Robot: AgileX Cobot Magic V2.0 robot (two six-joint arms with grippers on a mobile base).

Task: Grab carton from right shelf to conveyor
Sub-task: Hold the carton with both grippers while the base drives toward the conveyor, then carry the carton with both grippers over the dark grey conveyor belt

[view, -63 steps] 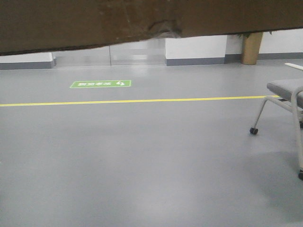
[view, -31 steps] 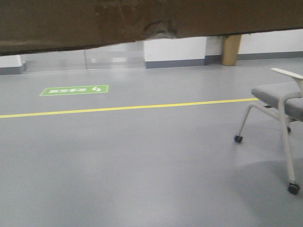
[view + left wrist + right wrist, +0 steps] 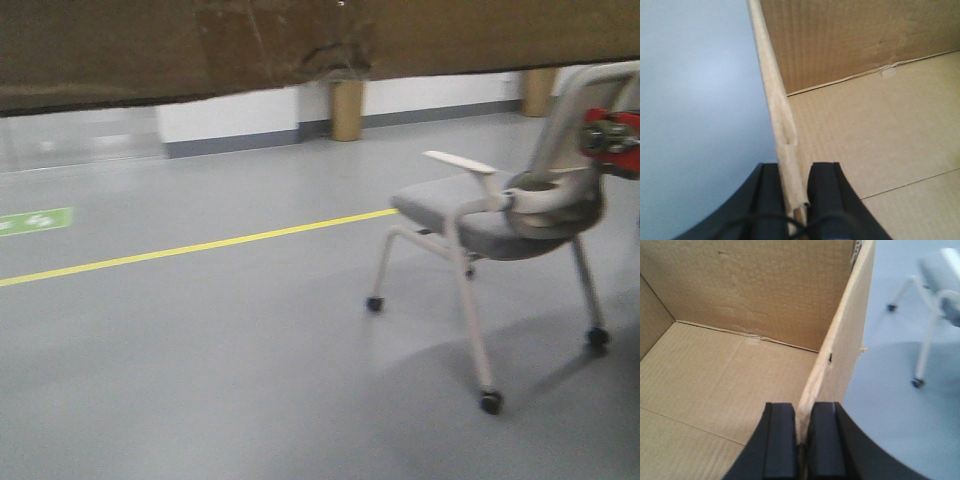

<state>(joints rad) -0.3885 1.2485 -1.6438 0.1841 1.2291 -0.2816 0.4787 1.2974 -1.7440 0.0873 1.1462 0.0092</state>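
Observation:
The carton (image 3: 150, 50) is a brown corrugated box held up off the floor, filling the top of the front view, with a small tear at its lower edge. My left gripper (image 3: 792, 172) is shut on the carton's left wall (image 3: 775, 95), one finger inside and one outside. My right gripper (image 3: 804, 412) is shut on the carton's right wall (image 3: 845, 340) the same way. Both wrist views look down into the empty open carton (image 3: 715, 375). The right shelf and the conveyor are out of view.
A grey chair on castors (image 3: 500, 220) stands on the light grey floor at the right, also in the right wrist view (image 3: 935, 300). A yellow floor line (image 3: 180, 250) crosses the floor. A green floor sign (image 3: 35, 221) lies at far left. A red object (image 3: 612, 135) shows at the right edge.
The view has swung to the right: the chair has come from the right edge towards the middle, and the green sign and yellow line have slid left. The carton stays held at the top.

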